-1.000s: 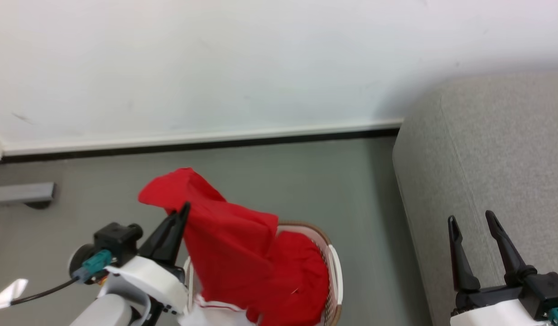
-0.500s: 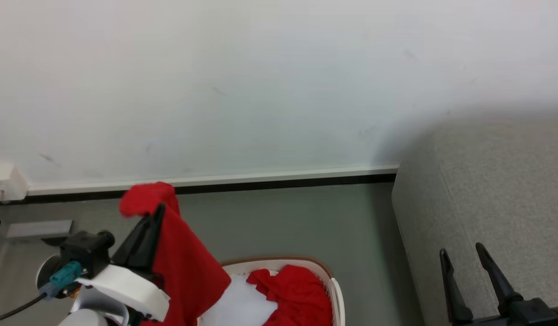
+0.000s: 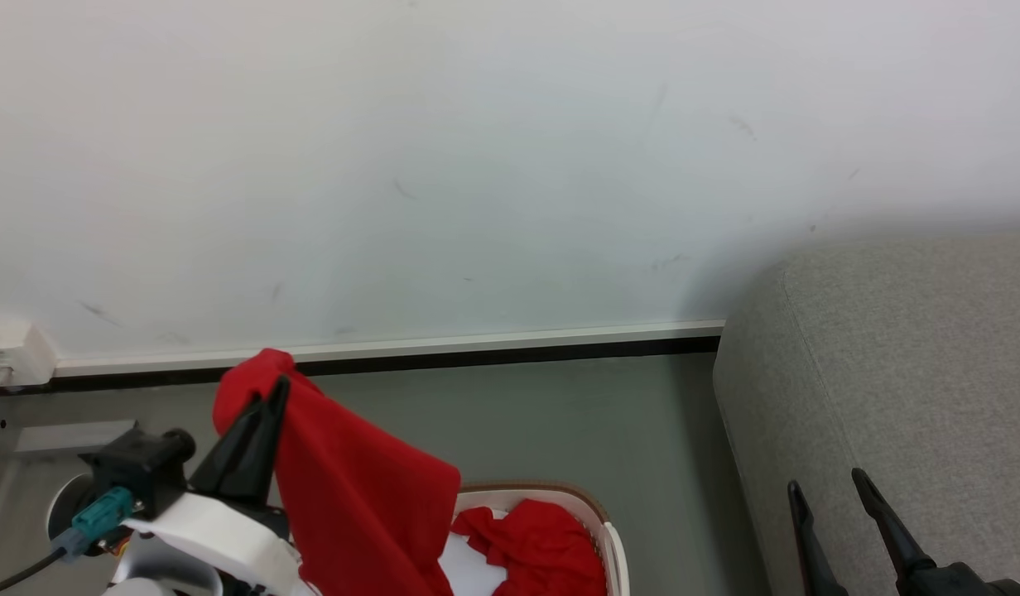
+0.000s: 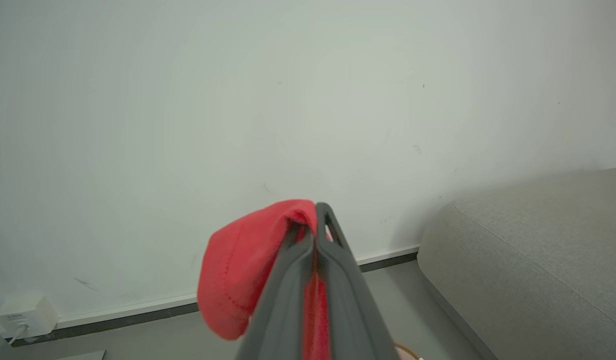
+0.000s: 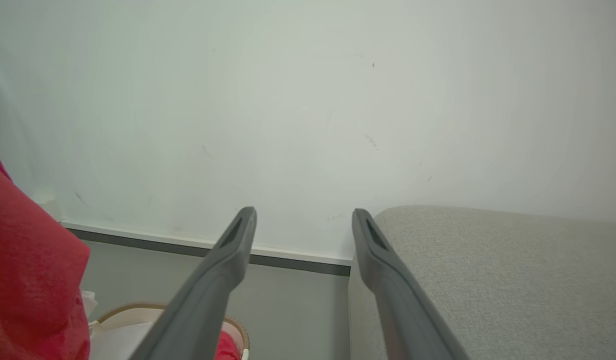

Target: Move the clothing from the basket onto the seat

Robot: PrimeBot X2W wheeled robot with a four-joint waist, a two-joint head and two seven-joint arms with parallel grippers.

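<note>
My left gripper (image 3: 280, 382) is shut on a red piece of clothing (image 3: 353, 488), which drapes down from its fingertips above the basket (image 3: 597, 513). In the left wrist view the red clothing (image 4: 238, 270) folds over the closed left gripper (image 4: 313, 212). More red clothing (image 3: 543, 546) and some white fabric lie inside the white basket with the brown rim. The grey seat (image 3: 916, 389) is at the right. My right gripper (image 3: 825, 488) stands open in front of the seat, holding nothing; its open fingers (image 5: 238, 235) frame the wall and seat (image 5: 488, 280) edge.
A white wall with a dark baseboard (image 3: 477, 356) runs behind the grey floor (image 3: 576, 430). A white box with a cable (image 3: 5, 352) sits at the wall's left. A grey flat foot (image 3: 63, 434) lies on the floor at left.
The head view has tilted up, so basket and grippers sit lower in the picture. The left gripper has lifted the red clothing clear of the basket; less of the basket's inside shows.
</note>
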